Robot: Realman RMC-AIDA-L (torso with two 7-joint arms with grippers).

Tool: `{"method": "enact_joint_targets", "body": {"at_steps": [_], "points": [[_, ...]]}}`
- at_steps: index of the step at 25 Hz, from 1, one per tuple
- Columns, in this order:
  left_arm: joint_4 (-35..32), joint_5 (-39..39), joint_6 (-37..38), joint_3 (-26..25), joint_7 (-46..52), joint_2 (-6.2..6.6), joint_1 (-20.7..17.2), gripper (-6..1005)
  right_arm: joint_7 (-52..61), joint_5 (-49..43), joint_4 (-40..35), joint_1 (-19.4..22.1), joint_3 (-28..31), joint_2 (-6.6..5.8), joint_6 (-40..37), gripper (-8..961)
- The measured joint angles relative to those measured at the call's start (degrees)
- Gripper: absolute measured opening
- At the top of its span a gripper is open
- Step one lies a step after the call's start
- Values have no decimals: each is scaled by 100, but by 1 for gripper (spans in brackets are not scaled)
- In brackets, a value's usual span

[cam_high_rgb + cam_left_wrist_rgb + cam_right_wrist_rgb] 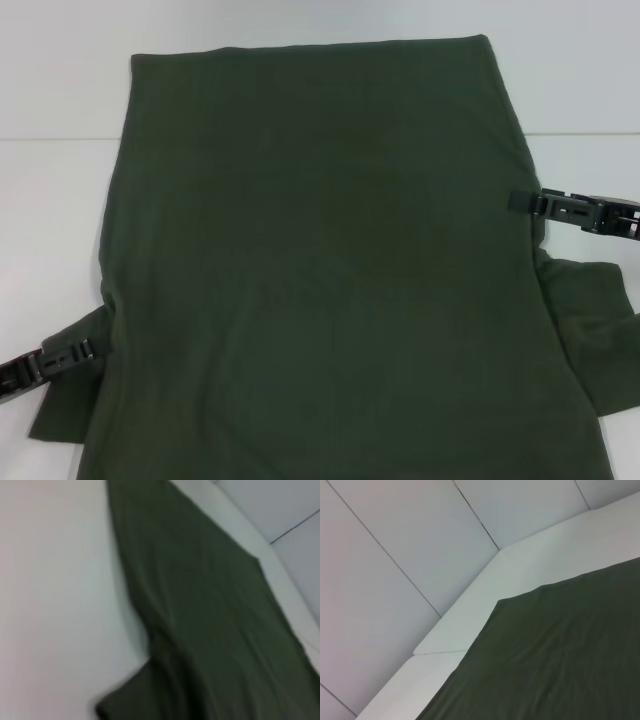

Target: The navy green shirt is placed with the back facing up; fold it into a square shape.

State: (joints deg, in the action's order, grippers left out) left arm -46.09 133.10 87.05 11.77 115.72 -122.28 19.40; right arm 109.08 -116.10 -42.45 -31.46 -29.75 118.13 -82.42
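Observation:
The navy green shirt [320,270] lies spread flat on the white table [50,200] with its plain back up, and it fills most of the head view. Its short sleeves stick out at the lower left and at the right. My left gripper [98,348] reaches in from the lower left and meets the shirt's left edge at the left sleeve. My right gripper [515,200] comes in from the right and touches the shirt's right edge above the right sleeve. The left wrist view shows the shirt [210,630] with a sleeve corner. The right wrist view shows the shirt [560,660] and its far corner.
White tabletop [50,605] shows on both sides of the shirt and beyond its far hem. The table's far edge [470,615] ends against a pale panelled wall [395,555].

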Motion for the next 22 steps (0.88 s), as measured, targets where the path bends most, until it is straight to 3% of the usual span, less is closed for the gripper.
{"method": "enact_joint_targets", "body": {"at_steps": [7,22], "points": [[-61,38,-121,79,92,-9,-14,805,11,62,0,8,5,-10,-12,898],[-135,59,-59,134,95,14,-36,179,24,80,0,25,74,-18,-11,898]]}}
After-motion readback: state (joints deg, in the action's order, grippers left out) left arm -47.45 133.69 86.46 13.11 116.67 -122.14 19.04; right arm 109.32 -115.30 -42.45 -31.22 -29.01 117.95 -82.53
